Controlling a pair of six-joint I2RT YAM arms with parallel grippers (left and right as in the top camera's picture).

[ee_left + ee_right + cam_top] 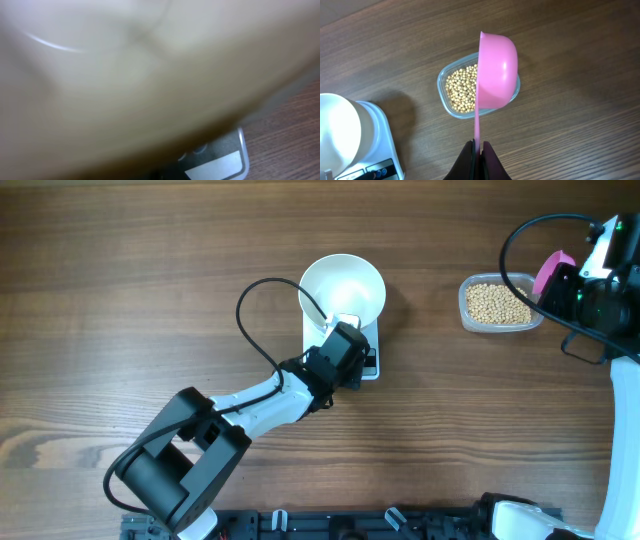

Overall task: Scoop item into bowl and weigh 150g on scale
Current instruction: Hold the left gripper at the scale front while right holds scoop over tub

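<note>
The beans [461, 90] lie as a loose tan layer in a clear plastic container [441, 91] on the wooden table [120, 270], well to the right of the white bowl [345, 280]. The bowl stands on the scale [370, 362] and covers most of it, leaving only the display edge showing. A black cable [250, 330] from my left arm loops over the table and crosses the bowl's left rim.

My left gripper [338, 325] sits at the bowl's near rim with its jaws closed. Its camera gives only blurred white bowl wall and a corner of the scale, so I cannot tell whether it pinches the rim.

My right gripper [477, 150] is clenched on the thin handle of the pink scoop [496, 70], which is turned on its side with the cup's outside toward my wrist. The beans are just beyond and left of the cup, which hides the container's right part. Nothing stands between scoop and beans.
</note>
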